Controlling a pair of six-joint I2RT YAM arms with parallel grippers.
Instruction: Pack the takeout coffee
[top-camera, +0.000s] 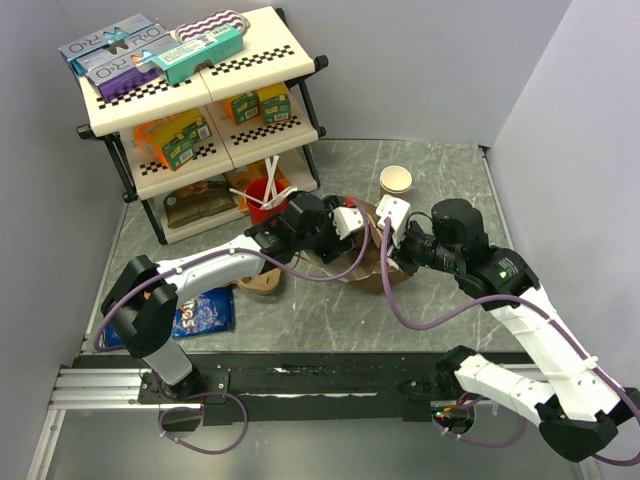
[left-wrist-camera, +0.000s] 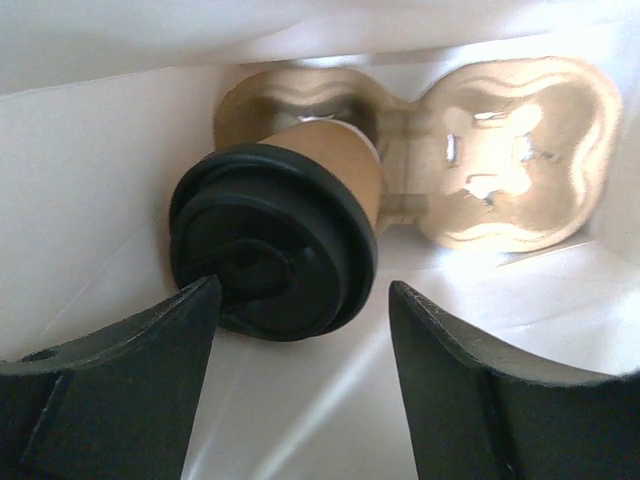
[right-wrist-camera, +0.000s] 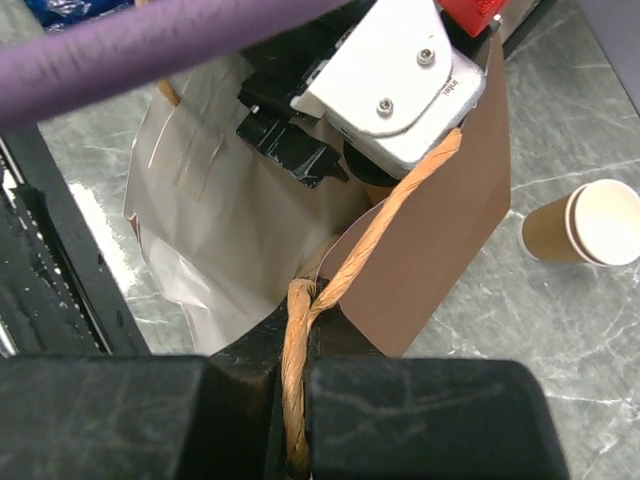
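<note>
Takeout coffee (left-wrist-camera: 275, 240) inside bag (right-wrist-camera: 440, 230) beside tray (left-wrist-camera: 510, 150), left claw (left-wrist-camera: 302, 300) agape; right claw (right-wrist-camera: 295, 400) pinching handle (right-wrist-camera: 370, 240)

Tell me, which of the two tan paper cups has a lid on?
The cup inside the paper bag, capped with a black lid; the other tan cup sits open-topped on the table outside the bag.

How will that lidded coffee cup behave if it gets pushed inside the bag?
Probably tippy: the coffee cup carries a black lid wider than its tapering body. The pulp carrier at its base should limit sliding. Its paper wall may dent if squeezed.
</note>
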